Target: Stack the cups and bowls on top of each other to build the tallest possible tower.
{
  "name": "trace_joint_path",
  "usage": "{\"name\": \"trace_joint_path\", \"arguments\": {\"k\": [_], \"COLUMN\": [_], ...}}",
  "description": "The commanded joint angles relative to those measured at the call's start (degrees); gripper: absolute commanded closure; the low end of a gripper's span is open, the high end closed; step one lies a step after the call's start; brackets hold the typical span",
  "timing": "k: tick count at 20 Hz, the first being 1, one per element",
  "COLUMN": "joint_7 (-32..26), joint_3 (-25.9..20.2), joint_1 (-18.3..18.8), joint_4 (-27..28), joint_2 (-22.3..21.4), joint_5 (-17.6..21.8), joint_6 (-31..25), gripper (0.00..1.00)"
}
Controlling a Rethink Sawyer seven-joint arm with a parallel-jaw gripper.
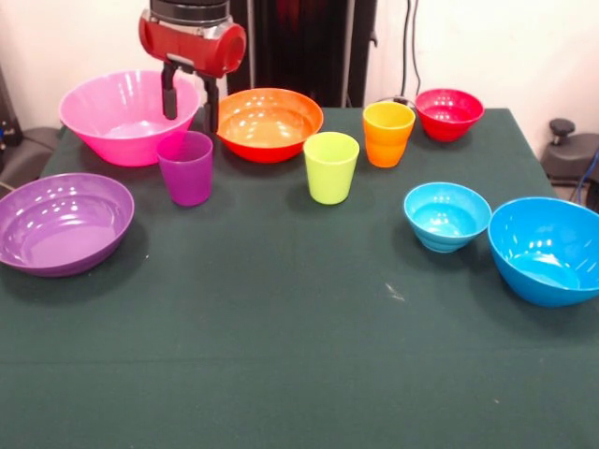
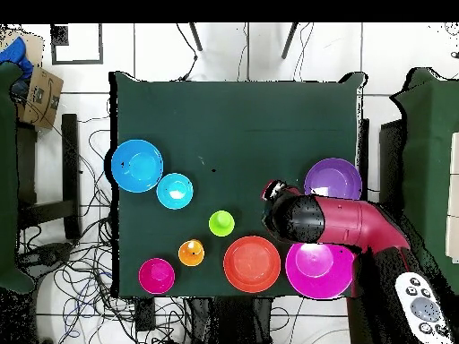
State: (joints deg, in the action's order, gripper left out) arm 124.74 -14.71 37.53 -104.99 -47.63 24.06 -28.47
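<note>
Green tablecloth (image 1: 281, 355) up front is bare. Gripper (image 1: 190, 101) hangs spread open and empty just above the purple cup (image 1: 185, 166), between the pink bowl (image 1: 112, 117) and orange bowl (image 1: 269, 123). Overhead, the arm (image 2: 345, 224) covers that cup completely, reaching in from the side. Nothing's stacked yet.

The front view looks from low and near across the table (image 1: 281, 355), facing the arm (image 1: 192, 33) at its far side. The overhead view looks straight down from high up on the whole table (image 2: 242, 125) and the floor round it. The 2 views share the tabletop.
</note>
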Motion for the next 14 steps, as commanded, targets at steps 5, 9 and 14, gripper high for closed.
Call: {"name": "trace_joint_path", "arguments": {"k": [5, 9, 14], "joint_7": [-2.52, -0.92, 0.22], "joint_3": [0.19, 0.69, 1.31], "joint_1": [-0.52, -1.47, -2.49], "joint_4": [-1.60, -1.59, -1.74], "joint_2": [6.12, 7.17, 7.82], "joint_5": [6.15, 6.67, 6.84], "joint_6": [2.11, 3.36, 4.36], "gripper": [0.00, 0.00, 0.00]}}
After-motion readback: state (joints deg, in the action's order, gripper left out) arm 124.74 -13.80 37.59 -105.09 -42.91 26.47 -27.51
